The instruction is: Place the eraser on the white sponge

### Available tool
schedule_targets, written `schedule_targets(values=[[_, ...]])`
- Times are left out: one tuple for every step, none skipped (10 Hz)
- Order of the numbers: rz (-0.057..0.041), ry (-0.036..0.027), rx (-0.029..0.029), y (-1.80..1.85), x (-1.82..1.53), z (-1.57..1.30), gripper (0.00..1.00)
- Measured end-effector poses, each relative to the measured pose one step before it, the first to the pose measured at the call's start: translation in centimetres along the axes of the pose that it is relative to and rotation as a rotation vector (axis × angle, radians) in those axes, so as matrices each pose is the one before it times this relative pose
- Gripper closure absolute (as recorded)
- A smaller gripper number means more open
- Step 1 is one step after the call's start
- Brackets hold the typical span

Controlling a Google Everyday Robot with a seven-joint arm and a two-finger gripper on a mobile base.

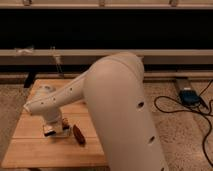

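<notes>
My gripper (53, 128) hangs low over the left part of the wooden table (30, 150), at the end of my white arm (60, 100). A small dark thing with an orange-brown edge, seemingly the eraser (65, 123), shows against the gripper's right side. I cannot tell whether it is held. A pale patch (49, 131) lies at the gripper's lower end. It may be the white sponge or part of the gripper. I cannot tell which.
A dark red oblong pod (79, 134) lies on the table just right of the gripper. My bulky white upper arm (125, 110) hides the table's right part. A blue box (189, 96) with black cables lies on the floor at right.
</notes>
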Motion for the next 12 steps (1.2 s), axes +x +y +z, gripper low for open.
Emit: schedule_targets(values=[[0.00438, -0.00244, -0.00715, 0.215, 0.022, 0.551, 0.21], [0.00557, -0.00321, -0.00458, 0.156, -0.002, 0.396, 0.20], [0.00368, -0.00163, -0.00026, 0.055, 0.106, 0.204, 0.20], [0.00088, -0.00125, 0.00150, 0.023, 0.036, -0.005, 0.20], [0.00019, -0.00044, 0.00337, 0.007, 0.052, -0.094, 0.20], [-0.00149, -0.00096, 0.00502, 0.055, 0.003, -0.206, 0.20], [-0.00479, -0.00121, 0.00655, 0.061, -0.133, -0.355, 0.20], [-0.00374, -0.00039, 0.00486, 0.060, -0.059, -0.256, 0.20], [-0.00623, -0.00117, 0.01037, 0.014, -0.130, -0.490, 0.20], [-0.01174, -0.00069, 0.01595, 0.036, -0.199, -0.868, 0.20], [-0.01562, -0.00263, 0.01495, -0.079, -0.400, -1.057, 0.20], [-0.02394, 0.00155, 0.01052, -0.026, -0.273, -1.196, 0.20]])
